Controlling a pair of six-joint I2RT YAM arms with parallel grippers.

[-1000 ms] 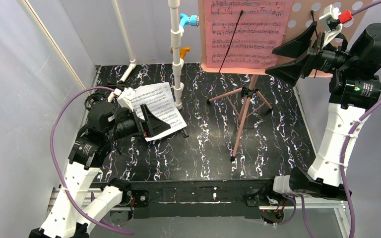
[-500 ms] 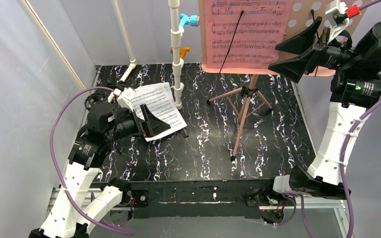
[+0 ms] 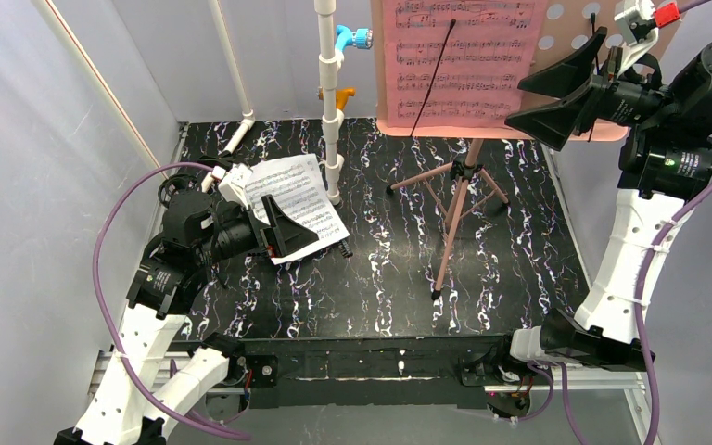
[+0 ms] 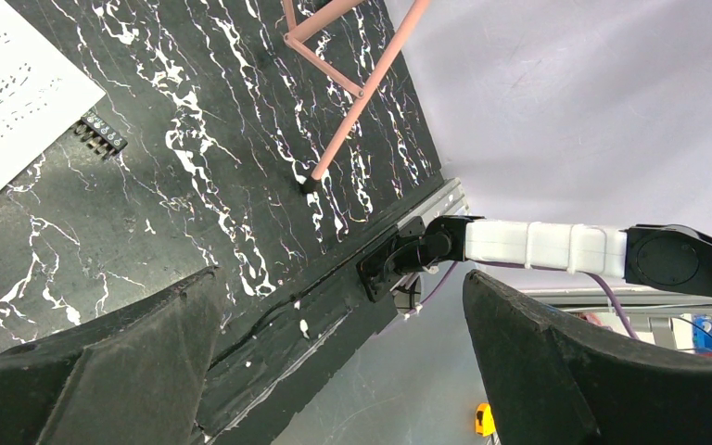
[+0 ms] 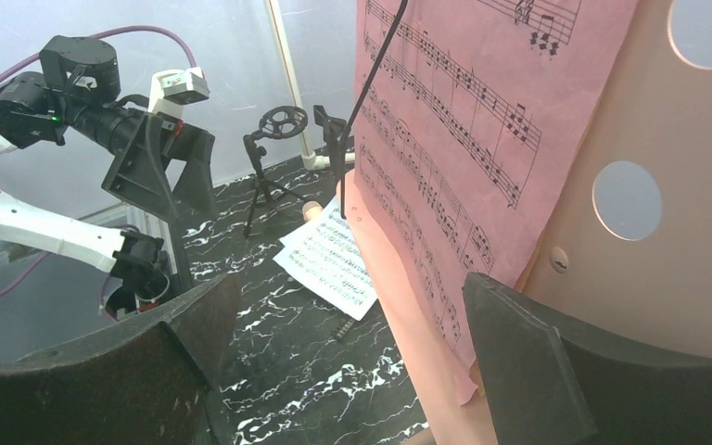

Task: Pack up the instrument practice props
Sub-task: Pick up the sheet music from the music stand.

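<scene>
Right pincer (image 3: 515,105) spread beside pink sheet-music page (image 3: 459,56); a skewed pinch could topple the pink tripod music stand (image 3: 454,199). Left pincer (image 4: 338,278) spread, empty, over black marbled tabletop (image 3: 519,269).

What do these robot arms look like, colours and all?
The left arm and right arm have white shells with black joints. A purple cable loops along each. The left gripper and right gripper each have two black wedge-shaped fingers. A small green light glows on the right arm.
</scene>
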